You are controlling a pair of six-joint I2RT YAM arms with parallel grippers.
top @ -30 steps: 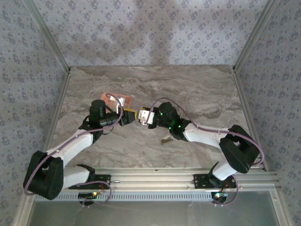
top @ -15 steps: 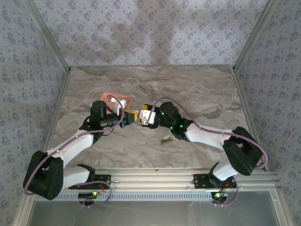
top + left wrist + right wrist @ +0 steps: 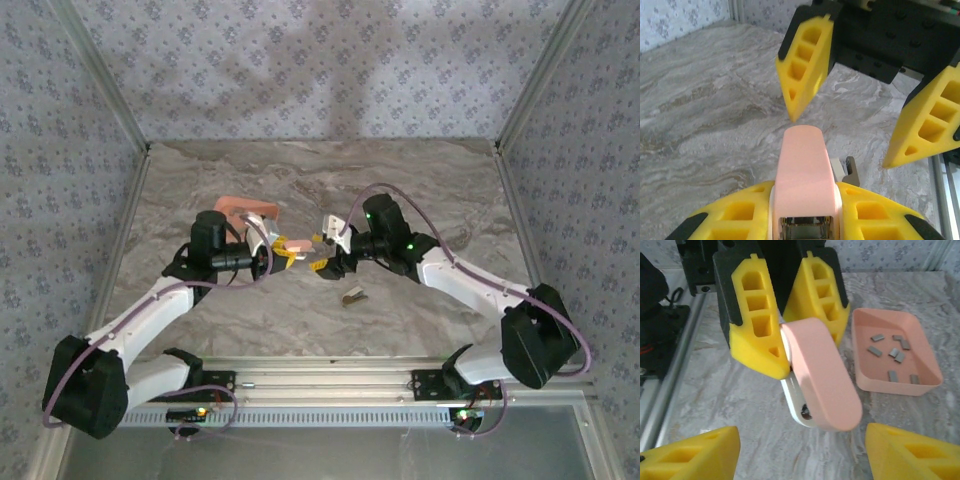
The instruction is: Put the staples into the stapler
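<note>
My left gripper (image 3: 272, 248) is shut on the pink-and-white stapler (image 3: 294, 244), which pokes out toward the right arm. In the left wrist view the stapler (image 3: 804, 170) sits between my yellow fingers (image 3: 730, 220), its metallic channel showing at the near end. My right gripper (image 3: 322, 248) stands open just beyond the stapler's tip, touching nothing. In the right wrist view the stapler (image 3: 822, 375) hangs closed above the table, with the right gripper (image 3: 802, 460) wide open. Several dark grey staples (image 3: 890, 352) lie in the salmon tray (image 3: 890, 385).
The salmon tray (image 3: 245, 208) sits behind the left gripper. A small grey-and-white metal piece (image 3: 352, 296) lies on the marble table in front of the grippers and is also seen past the stapler (image 3: 849, 170). Aluminium rails run along the near edge (image 3: 330, 385).
My right gripper has opened and pulled back to the right, away from the stapler. The left gripper keeps hold of the stapler and has barely moved.
</note>
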